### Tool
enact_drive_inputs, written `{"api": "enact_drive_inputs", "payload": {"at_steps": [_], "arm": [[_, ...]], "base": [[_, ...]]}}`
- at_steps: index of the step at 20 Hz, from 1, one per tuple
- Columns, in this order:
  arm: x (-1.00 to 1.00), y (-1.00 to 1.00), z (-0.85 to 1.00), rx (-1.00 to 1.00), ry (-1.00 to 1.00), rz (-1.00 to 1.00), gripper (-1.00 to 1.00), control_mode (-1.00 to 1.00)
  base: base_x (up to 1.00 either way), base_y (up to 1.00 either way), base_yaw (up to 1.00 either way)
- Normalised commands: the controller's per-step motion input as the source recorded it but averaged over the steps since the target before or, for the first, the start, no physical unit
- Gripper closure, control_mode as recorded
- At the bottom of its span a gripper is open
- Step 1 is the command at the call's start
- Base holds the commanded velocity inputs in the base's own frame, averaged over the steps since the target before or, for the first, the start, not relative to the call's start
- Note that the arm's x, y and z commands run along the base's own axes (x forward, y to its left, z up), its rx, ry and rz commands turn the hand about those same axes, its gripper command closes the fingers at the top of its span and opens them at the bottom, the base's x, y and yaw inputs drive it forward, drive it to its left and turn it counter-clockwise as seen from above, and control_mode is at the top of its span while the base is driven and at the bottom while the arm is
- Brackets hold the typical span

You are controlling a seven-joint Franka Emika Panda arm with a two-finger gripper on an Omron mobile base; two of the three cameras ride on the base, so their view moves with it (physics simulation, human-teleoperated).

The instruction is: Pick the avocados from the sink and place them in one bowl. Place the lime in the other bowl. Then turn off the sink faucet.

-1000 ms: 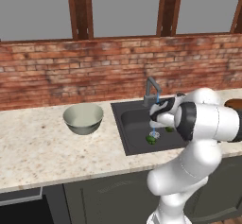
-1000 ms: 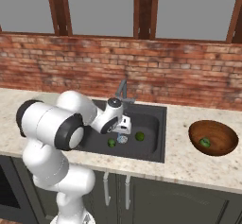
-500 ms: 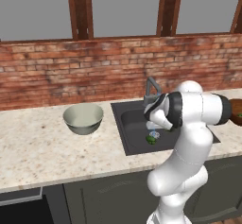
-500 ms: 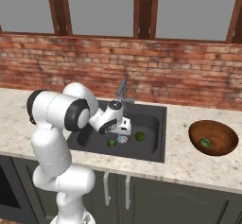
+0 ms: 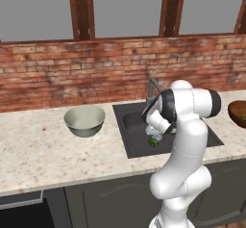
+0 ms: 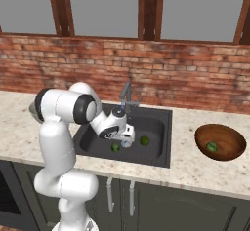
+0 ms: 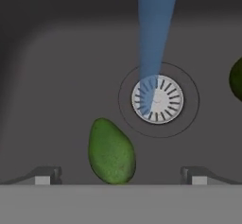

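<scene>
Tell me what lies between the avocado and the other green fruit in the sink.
In the hand view, the round drain, struck by the blue water stream, lies between the avocado and the fruit.

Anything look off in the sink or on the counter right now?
Nothing damaged or spilled. The faucet is running, its stream hitting the drain in the sink. One avocado lies on its side below the open end effector.
</scene>
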Motion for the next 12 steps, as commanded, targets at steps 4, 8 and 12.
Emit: {"api": "enact_drive_inputs", "payload": {"at_steps": [4, 8, 12], "arm": [[0.07, 0.09, -0.26, 0.0, 0.04, 0.0, -1.0, -1.0], [0.05, 0.09, -0.25, 0.0, 0.03, 0.0, -1.0, -1.0], [0.07, 0.11, -0.24, 0.0, 0.03, 0.0, -1.0, -1.0]], "base": [[0.0, 0.0, 0.0], [0.0, 0.0, 0.0], [0.0, 0.0, 0.0]]}}
